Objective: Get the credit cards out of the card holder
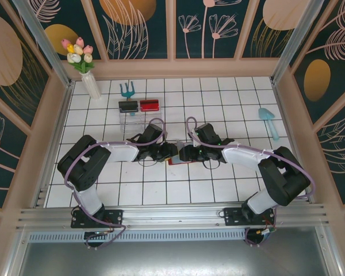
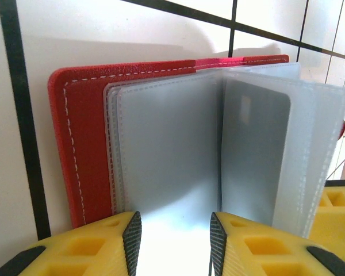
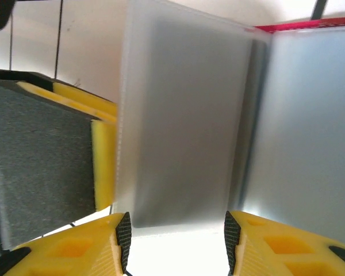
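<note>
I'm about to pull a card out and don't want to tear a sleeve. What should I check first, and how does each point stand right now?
1. The card holder is open: ok.
2. The grey card is found, sitting inside a see-through sleeve: ok.
3. The left jaws are clamped on the leaves running down between them: cannot tell.
4. The right jaws are clamped on the clear pocket between them: cannot tell.
5. Room between the arms: not ok, the left arm's finger sits close beside that pocket.
</note>
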{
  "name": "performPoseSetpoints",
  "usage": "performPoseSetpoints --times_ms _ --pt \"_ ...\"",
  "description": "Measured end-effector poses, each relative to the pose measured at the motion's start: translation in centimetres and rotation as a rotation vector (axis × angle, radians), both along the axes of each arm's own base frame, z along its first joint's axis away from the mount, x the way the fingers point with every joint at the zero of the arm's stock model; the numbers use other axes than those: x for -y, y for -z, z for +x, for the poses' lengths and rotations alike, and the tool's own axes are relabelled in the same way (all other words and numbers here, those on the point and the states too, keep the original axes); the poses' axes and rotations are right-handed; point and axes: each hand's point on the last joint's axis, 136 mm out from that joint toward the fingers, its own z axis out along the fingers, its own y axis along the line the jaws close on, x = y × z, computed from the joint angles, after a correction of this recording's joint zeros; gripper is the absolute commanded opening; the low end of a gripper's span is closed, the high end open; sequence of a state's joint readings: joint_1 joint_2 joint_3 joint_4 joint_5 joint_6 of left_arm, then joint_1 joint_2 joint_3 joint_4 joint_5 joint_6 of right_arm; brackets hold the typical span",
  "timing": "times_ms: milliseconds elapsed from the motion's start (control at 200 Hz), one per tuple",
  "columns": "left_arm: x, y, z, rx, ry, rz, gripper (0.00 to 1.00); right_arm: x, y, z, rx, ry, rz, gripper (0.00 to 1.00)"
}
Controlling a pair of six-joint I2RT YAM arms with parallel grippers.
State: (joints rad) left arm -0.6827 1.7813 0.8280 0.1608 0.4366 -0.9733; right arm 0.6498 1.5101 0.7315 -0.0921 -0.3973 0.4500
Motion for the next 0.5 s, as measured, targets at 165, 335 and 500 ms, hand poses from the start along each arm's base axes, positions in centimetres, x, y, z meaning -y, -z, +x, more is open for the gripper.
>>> performPoseSetpoints --times_ms 165,335,500 --pt "0.0 0.0 0.0 0.0 0.0 0.0 0.4 -0.4 -0.21 -0.28 -0.007 -0.018 0.027 0.52" --pt "0.0 0.0 0.0 0.0 0.0 0.0 0.4 -0.76 -0.5 -0.39 -0.007 -0.031 0.049 0.55" --pt "0.0 0.0 0.01 0.0 0.0 0.0 0.4 -0.63 -0.35 -0.26 -0.004 -0.024 0.04 0.47"
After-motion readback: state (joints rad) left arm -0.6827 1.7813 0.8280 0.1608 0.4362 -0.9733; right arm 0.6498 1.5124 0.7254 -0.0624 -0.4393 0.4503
